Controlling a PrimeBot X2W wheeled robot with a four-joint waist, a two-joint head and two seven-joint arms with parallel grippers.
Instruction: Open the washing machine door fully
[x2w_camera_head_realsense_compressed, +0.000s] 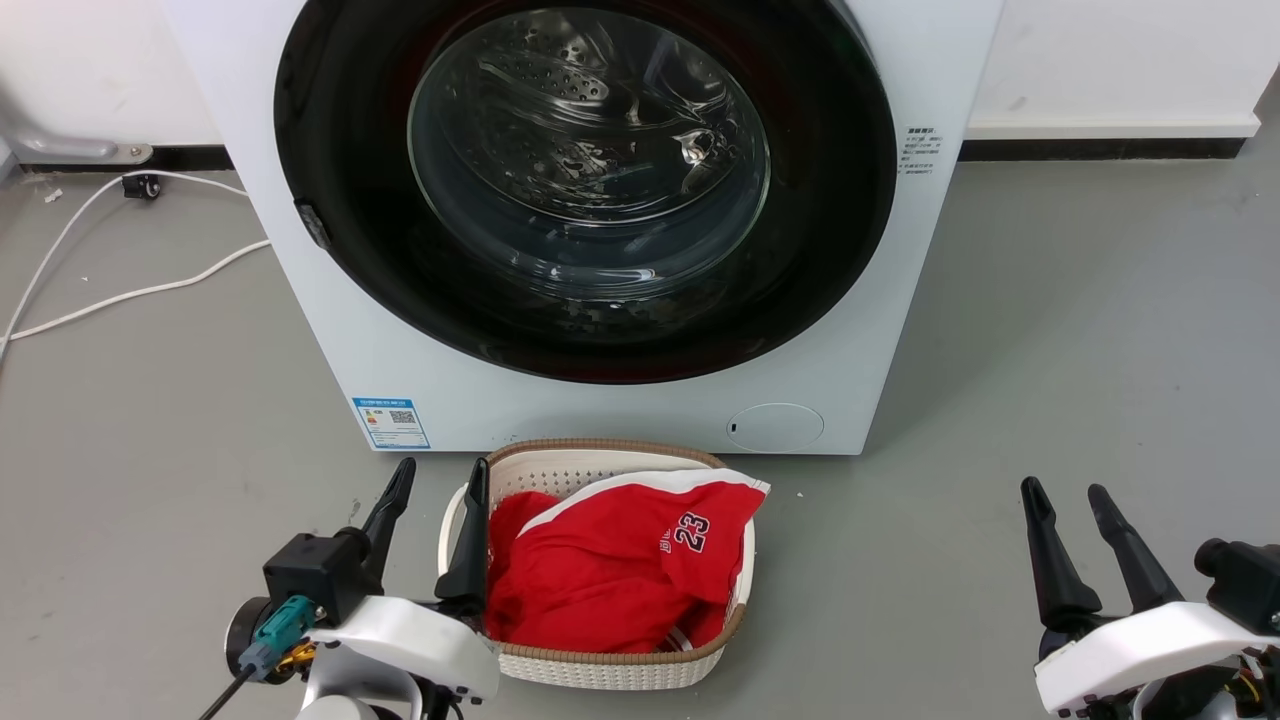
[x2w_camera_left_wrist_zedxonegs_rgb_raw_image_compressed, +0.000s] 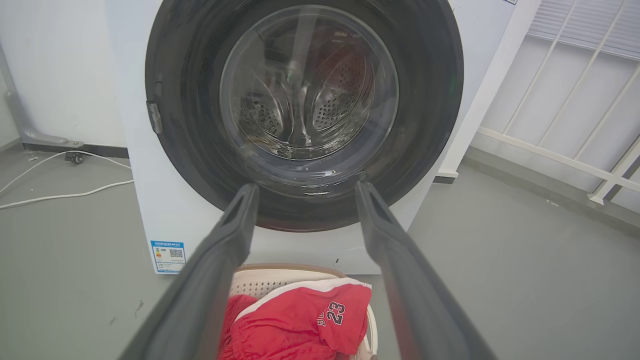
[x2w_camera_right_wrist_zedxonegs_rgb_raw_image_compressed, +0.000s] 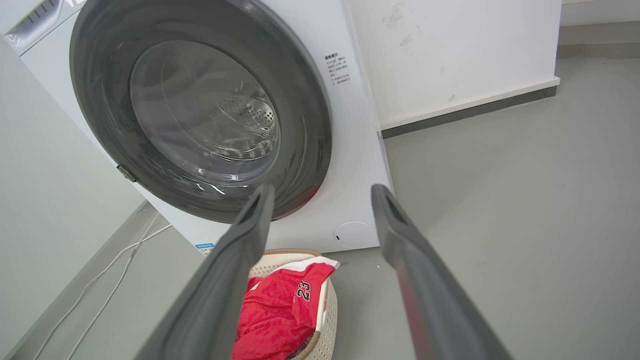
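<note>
The washing machine door (x2w_camera_head_realsense_compressed: 350, 230) (x2w_camera_left_wrist_zedxonegs_rgb_raw_image_compressed: 430, 100) (x2w_camera_right_wrist_zedxonegs_rgb_raw_image_compressed: 105, 100) is a big glossy black disc with a bulging clear glass centre. It lies shut, flat against the white washer (x2w_camera_head_realsense_compressed: 330, 360), with a small latch (x2w_camera_head_realsense_compressed: 312, 224) on its left rim. My left gripper (x2w_camera_head_realsense_compressed: 440, 475) (x2w_camera_left_wrist_zedxonegs_rgb_raw_image_compressed: 306, 192) is open low at the left, well short of the door, over the left edge of a basket. My right gripper (x2w_camera_head_realsense_compressed: 1065, 490) (x2w_camera_right_wrist_zedxonegs_rgb_raw_image_compressed: 322, 192) is open at the lower right, above bare floor, far from the door.
A cream basket (x2w_camera_head_realsense_compressed: 610, 672) holding a red jersey (x2w_camera_head_realsense_compressed: 620, 570) numbered 23 stands on the grey floor right in front of the washer. White cables (x2w_camera_head_realsense_compressed: 130, 290) trail on the floor at the left. A small round white flap (x2w_camera_head_realsense_compressed: 775, 427) sits low on the washer front.
</note>
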